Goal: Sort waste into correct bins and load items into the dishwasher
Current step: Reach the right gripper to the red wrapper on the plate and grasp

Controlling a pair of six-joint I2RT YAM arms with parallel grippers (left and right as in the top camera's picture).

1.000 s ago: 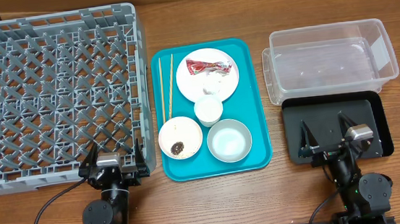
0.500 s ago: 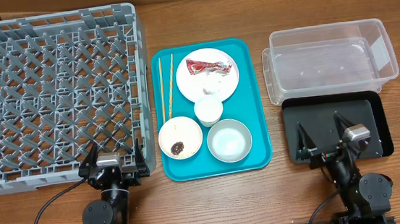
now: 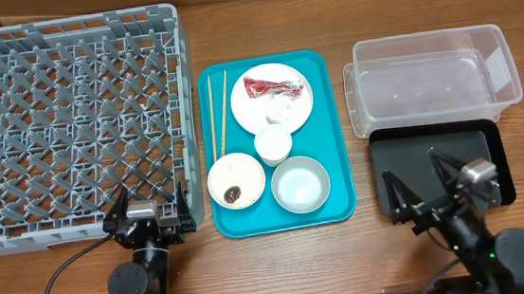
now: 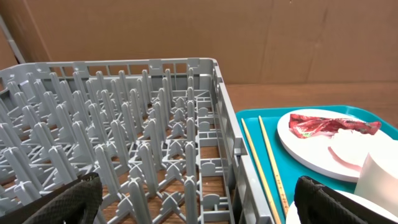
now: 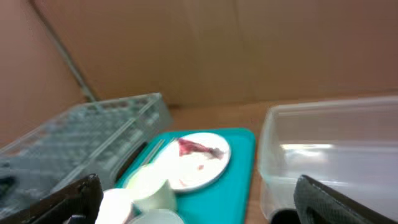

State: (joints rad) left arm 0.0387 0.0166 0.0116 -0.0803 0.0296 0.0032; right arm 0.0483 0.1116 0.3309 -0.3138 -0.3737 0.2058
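I saw the left pincer (image 3: 151, 191) and right pincer (image 3: 412, 166) both spread wide, empty. Two chopsticks (image 3: 218, 113) lay ahead-right of the left pincer, side by side, long axes pointing straight away from it. Alongside sat two bowls (image 3: 236, 180), one cup (image 3: 273, 145) and one plate (image 3: 249, 110).

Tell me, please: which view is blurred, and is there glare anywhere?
Right wrist view: blurred all over, the plate and the dish rack look smeared, and a bright glare band lies on the wall of the clear tub. Left wrist and overhead views: sharp, evenly lit.
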